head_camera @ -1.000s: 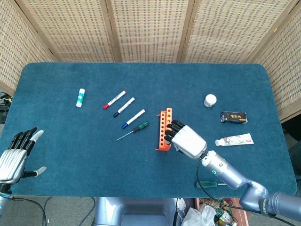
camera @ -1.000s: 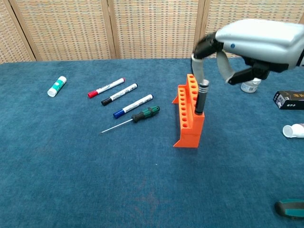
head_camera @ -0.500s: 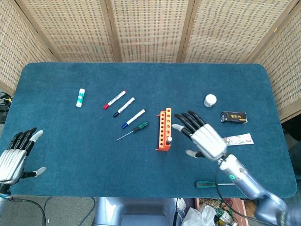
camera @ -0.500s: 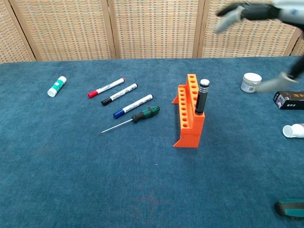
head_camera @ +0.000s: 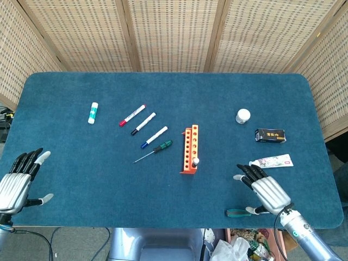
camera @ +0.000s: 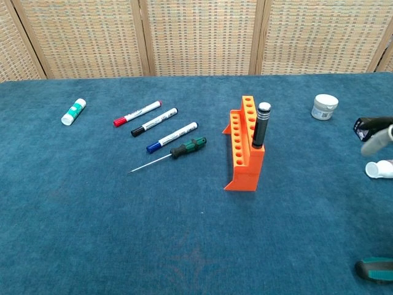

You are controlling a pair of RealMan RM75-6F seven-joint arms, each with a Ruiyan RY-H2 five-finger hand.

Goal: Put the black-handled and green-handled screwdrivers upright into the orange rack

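The orange rack (head_camera: 188,149) (camera: 244,147) stands mid-table. A black-handled screwdriver (camera: 261,125) (head_camera: 195,161) stands upright in its near end. The green-handled screwdriver (head_camera: 154,150) (camera: 178,152) lies flat on the cloth left of the rack, tip pointing toward me and left. My right hand (head_camera: 265,191) hovers open near the front right edge, well clear of the rack; only a blurred fingertip (camera: 376,141) shows in the chest view. My left hand (head_camera: 16,182) hovers open at the front left corner, holding nothing.
Three markers (head_camera: 142,124) and a glue stick (head_camera: 93,112) lie left of the rack. A white jar (head_camera: 243,115), black box (head_camera: 270,135) and tube (head_camera: 272,161) sit to the right. Another green-handled tool (head_camera: 236,212) lies at the front edge beside my right hand.
My right hand let go of the black-handled screwdriver, which stays upright in the rack, and drew back to the front right. The left hand has not moved.
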